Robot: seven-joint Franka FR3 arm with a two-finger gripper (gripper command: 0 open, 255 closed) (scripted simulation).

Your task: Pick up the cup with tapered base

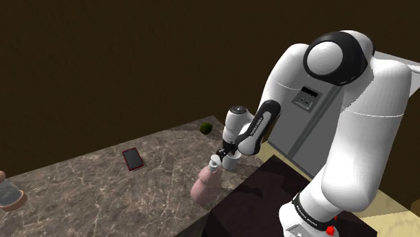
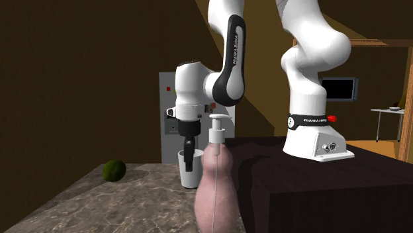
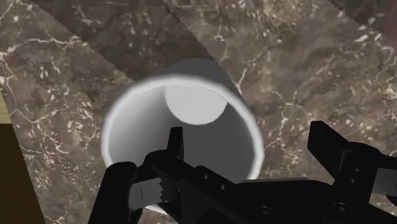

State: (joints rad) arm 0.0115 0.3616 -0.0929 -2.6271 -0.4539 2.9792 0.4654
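We see the white cup [image 2: 189, 171] standing on the marble bench [image 2: 119, 205], beside the dark stand [image 2: 318, 192]. The arm [image 2: 233, 59] bends over and points straight down. Its pincer [image 2: 188, 147] is spread apart, one finger [image 3: 176, 145] inside the cup, one outside. The arm's foot reads "FRANKA EMIKA".

On the marble counter [image 1: 81, 195] there is one white cup [image 3: 184, 121], one pink pump bottle [image 2: 216, 192], one dark green round fruit [image 2: 114, 170] and one red-framed phone [image 1: 132, 159]. One small jar-like object [image 1: 10, 195] sits at its edge.
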